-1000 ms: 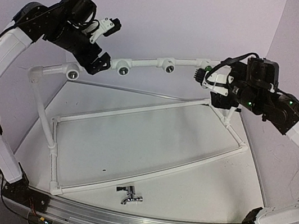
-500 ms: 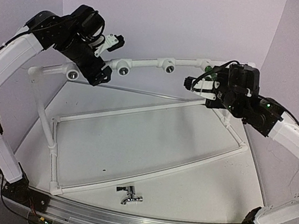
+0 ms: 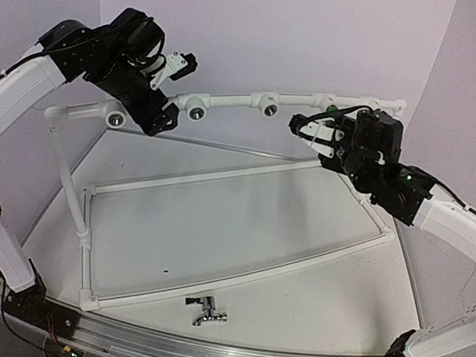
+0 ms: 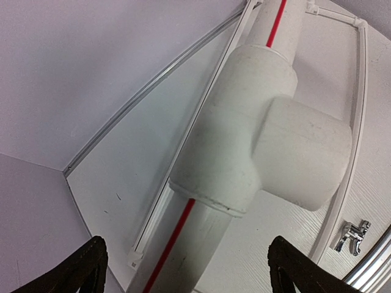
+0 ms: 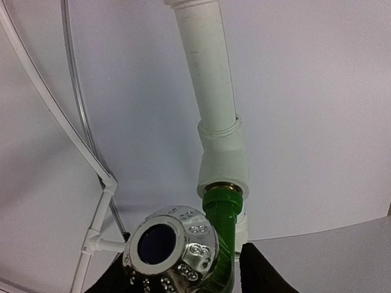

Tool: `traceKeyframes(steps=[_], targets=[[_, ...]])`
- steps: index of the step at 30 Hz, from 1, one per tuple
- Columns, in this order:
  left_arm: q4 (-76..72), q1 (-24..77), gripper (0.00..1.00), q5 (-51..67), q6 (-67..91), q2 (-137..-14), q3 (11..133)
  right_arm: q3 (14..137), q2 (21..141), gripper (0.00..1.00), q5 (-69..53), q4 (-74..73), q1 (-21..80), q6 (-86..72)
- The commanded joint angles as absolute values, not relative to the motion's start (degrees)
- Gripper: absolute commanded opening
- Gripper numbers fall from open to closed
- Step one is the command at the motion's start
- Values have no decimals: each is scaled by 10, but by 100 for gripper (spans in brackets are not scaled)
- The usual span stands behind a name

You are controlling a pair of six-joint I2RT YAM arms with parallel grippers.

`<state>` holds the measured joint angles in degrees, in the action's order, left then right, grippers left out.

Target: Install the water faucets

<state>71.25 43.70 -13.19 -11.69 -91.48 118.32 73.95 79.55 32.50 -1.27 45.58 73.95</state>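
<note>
- The right hand [image 5: 183, 278] stands at a middle width around the green faucet [image 5: 221, 213], with one finger on each side of its body and its chrome knob [image 5: 171, 247]. Whether the pads already press on it cannot be told.
- The green faucet sits with its neck in a white socket [image 5: 225, 160] at the far right of the raised pipe, so the step seems to be to screw it home.
- To do this well, the hand should take the green body squarely, not the round knob, which would likely only turn by itself. The turning should stay in line with the socket, so that the thread does not cross.
- The left hand [image 3: 162, 118] is wide, with a white T-fitting [image 4: 244, 140] between its fingers but not clamped. It could close there to steady the pipe.
- The chrome faucet [image 3: 205, 311] lies near the near edge of the surface [image 3: 308, 307], just beside the near bar of the white pipe frame [image 3: 231, 277]. It is not yet installed.
- An open socket [image 3: 269, 105] is near the right hand on the same pipe.
- The frame bars lie far below the right wrist and should not hinder a full turn.
</note>
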Motion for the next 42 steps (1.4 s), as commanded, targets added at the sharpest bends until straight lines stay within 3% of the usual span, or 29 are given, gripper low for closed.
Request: traceKeyframes(steps=[1,14,27,42], targets=[[701,437,90,-115,-101,-891,1179,761,782,47,316,-13,459,619],[704,438,90,-125,-97,-901,1178,822,761,25,211,-103,410,351],[704,438,90,-130,-95,-906,1183,867,753,25,-35,-159,271,38],[699,438,90,-129,-92,-903,1181,818,735,21,-185,-169,171,-316]])
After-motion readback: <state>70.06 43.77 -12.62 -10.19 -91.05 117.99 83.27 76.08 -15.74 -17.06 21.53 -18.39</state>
